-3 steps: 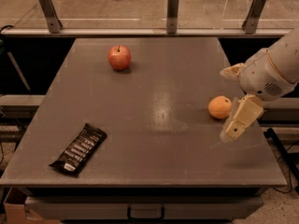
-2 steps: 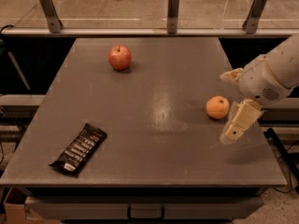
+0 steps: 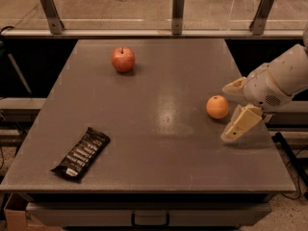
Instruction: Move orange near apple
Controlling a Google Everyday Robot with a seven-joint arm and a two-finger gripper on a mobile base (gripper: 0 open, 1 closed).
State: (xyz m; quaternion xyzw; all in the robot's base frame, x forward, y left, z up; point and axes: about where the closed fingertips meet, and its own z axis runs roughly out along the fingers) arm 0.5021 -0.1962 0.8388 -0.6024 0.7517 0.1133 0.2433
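**Orange at the open gripper, apple far off**

Camera view: a matte grey table (image 3: 159, 172) fills the scene. The orange (image 3: 217, 107) sits near its right edge, in the mouth of the gripper (image 3: 228, 113), whose pale fingers are spread wide apart. The apple (image 3: 123, 59) stands well apart, toward the back left. A dark snack bar (image 3: 81, 154) lies front left. Behind the table runs a rail (image 3: 144, 32) on metal posts, with a pale floor beyond.

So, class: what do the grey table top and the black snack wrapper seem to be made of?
The flat grey table top looks like matte laminate or painted board: soft dull glare. The black rectangular snack wrapper looks like thin plastic film: faint sheen, light print. The cream hand, open beside the round orange, looks hard plastic.
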